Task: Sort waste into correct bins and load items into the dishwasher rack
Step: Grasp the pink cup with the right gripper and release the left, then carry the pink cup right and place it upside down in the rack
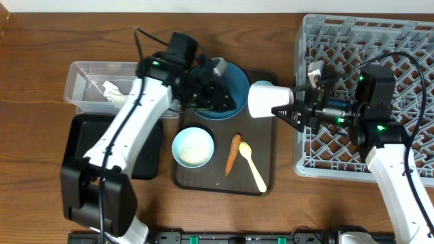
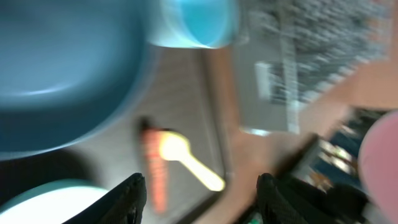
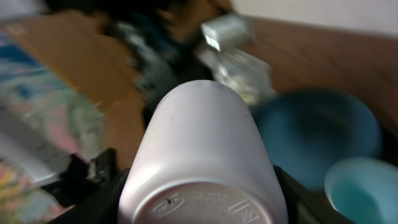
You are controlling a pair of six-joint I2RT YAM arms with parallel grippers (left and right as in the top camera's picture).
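My right gripper (image 1: pixel 288 112) is shut on the pink-white cup (image 1: pixel 266 99), which lies on its side above the brown tray's right edge; its base fills the right wrist view (image 3: pixel 205 180). My left gripper (image 1: pixel 209 91) hangs open over the dark blue plate (image 1: pixel 230 88), and the blurred left wrist view shows nothing between the jaws (image 2: pixel 202 199). The light blue cup (image 3: pixel 360 186) stands beside the plate. A light blue bowl (image 1: pixel 193 147) holds rice. A carrot (image 1: pixel 232 154) and a pale yellow spoon (image 1: pixel 252 165) lie next to it. The grey dishwasher rack (image 1: pixel 407 41) stands at the right.
A clear tub (image 1: pixel 85 74) with white paper scraps (image 1: pixel 112 91) sits at the far left, with the black tray (image 1: pixel 146 163) just in front of it. The plate, bowl, carrot and spoon rest on a brown serving tray (image 1: pixel 264 146).
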